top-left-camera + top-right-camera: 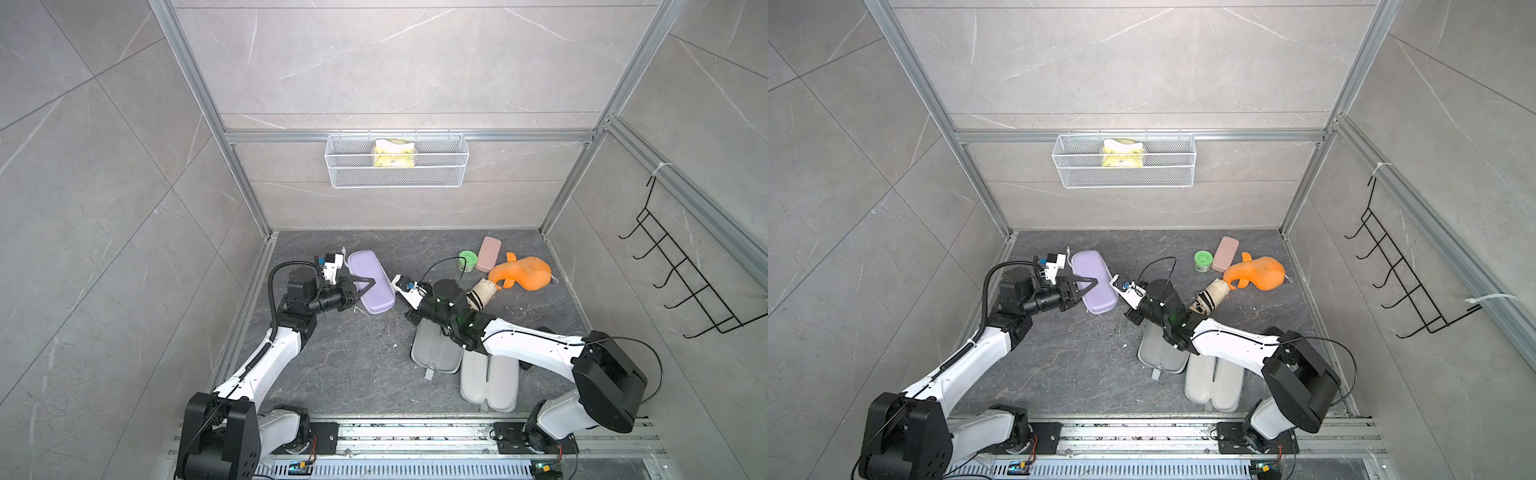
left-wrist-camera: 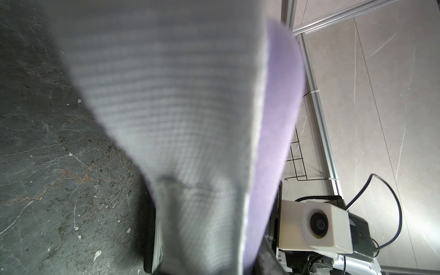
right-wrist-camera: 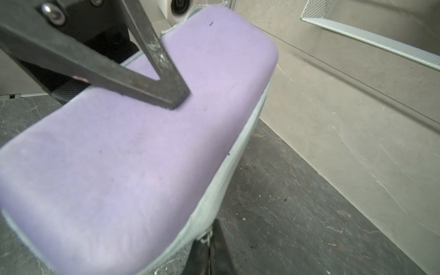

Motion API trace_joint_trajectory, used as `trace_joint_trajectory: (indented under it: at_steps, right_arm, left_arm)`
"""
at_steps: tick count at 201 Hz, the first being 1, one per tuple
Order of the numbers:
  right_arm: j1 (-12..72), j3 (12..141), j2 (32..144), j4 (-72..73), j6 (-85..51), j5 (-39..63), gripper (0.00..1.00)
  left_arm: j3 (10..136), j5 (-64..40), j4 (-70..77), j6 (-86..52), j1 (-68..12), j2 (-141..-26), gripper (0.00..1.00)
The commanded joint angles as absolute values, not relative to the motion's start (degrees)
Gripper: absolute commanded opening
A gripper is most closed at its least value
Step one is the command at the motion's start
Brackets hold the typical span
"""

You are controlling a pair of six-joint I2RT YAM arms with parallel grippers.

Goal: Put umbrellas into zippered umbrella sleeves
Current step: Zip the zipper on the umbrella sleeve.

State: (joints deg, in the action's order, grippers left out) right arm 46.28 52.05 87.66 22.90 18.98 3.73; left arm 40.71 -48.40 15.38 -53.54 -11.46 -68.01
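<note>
So right now my left gripper (image 1: 368, 286) is clamped on the lilac sleeve (image 1: 365, 262), a little left of the middle of the floor. The jaws are only a little apart, with the upper finger (image 3: 171, 92) pressed flat on the lilac shell and the other one underneath, where the top views don't reach. The left wrist view is mostly blurry grey ribbed fabric with a strip of lilac beside it. A grey zipper band runs along the sleeve's edge. My right gripper (image 3: 210, 250) is pinched fully together right at the sleeve's near corner, at that band. There's a small whitish bit at the tips, and honestly I can't tell whether it's caught between them. The cream umbrella (image 1: 482, 293) lies on the floor behind my right wrist, its tan end right up against the orange plush toy (image 1: 521, 274). One open sleeve (image 1: 434, 355) lies grey lining up, partly under my right arm, with a second open sleeve (image 1: 490, 384) just beside it, nearer the rail. A green tub (image 1: 467, 261) and a pink case (image 1: 488, 253) sit by the toy.
</note>
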Motion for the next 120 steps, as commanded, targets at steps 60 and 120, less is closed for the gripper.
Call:
trace_joint_trajectory:
  at_steps: [60,120]
  right_arm:
    - [41.64,63.77,92.78,20.71,26.69,2.75,0.00]
    - [40.00,74.65,99.08,17.48,27.41,3.88,0.00]
  left_arm:
    - [39.21,-56.93,13.71,-43.54,-11.58,-69.86,0.14]
    - [38.37,-56.39,14.58,-42.36,-14.92,-71.84,0.13]
